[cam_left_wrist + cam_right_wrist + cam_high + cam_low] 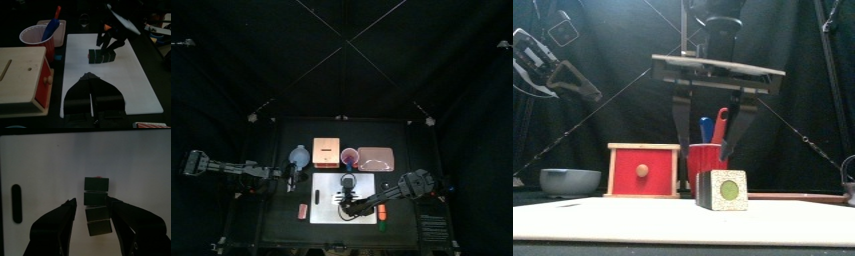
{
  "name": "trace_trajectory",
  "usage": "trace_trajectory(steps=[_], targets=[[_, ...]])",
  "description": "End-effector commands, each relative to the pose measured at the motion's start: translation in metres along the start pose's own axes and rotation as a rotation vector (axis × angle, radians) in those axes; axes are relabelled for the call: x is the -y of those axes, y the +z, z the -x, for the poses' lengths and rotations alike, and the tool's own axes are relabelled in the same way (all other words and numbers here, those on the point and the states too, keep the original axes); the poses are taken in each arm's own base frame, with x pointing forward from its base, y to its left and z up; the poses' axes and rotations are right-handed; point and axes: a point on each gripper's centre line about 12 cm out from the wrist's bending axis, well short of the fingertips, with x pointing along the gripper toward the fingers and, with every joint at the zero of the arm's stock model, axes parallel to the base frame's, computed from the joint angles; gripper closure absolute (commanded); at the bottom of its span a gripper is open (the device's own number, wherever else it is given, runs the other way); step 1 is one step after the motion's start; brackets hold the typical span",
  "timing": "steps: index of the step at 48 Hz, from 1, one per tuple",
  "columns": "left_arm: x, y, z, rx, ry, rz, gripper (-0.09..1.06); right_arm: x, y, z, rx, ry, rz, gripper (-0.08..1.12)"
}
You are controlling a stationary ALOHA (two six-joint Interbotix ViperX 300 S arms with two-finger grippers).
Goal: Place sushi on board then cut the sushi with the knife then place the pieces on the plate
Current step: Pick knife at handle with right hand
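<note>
While right end effector (93, 201) straddles it | sushi roll (96, 207) axis front-to-back (jaws apart)

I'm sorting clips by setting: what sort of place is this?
Probably a robot test booth with toy kitchenware: black curtains, a white cutting board bearing a toy sushi roll, a red cup.

This is a robotics lab's test booth: black curtains (342, 50) close in a small black desk (285, 135), and a left arm (225, 168) and a right arm (401, 188) reach over it. On the desk are playthings: a toy sushi roll (722, 189), a white cutting board (321, 190) and a wooden box (644, 170).
</note>
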Motion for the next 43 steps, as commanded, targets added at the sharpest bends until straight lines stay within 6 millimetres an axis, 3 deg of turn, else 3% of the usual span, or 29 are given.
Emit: trace_trajectory(steps=[1, 24, 34, 43], targets=[[-0.001, 0.009, -0.001, 0.028, 0.002, 0.006, 1.00, -0.005, 0.027, 0.045, -0.012, 0.103, 0.026, 0.20], [-0.004, 0.015, 0.007, 0.066, 0.021, 0.055, 1.00, 0.018, 0.099, 0.132, -0.029, 0.213, 0.557, 0.21], [-0.005, 0.014, 0.007, 0.063, 0.027, 0.057, 1.00, 0.029, 0.141, 0.126, -0.049, 0.097, 0.889, 0.21], [-0.006, 0.013, 0.007, 0.060, 0.032, 0.064, 1.00, 0.026, 0.162, 0.099, -0.135, 0.015, 1.115, 0.21]])
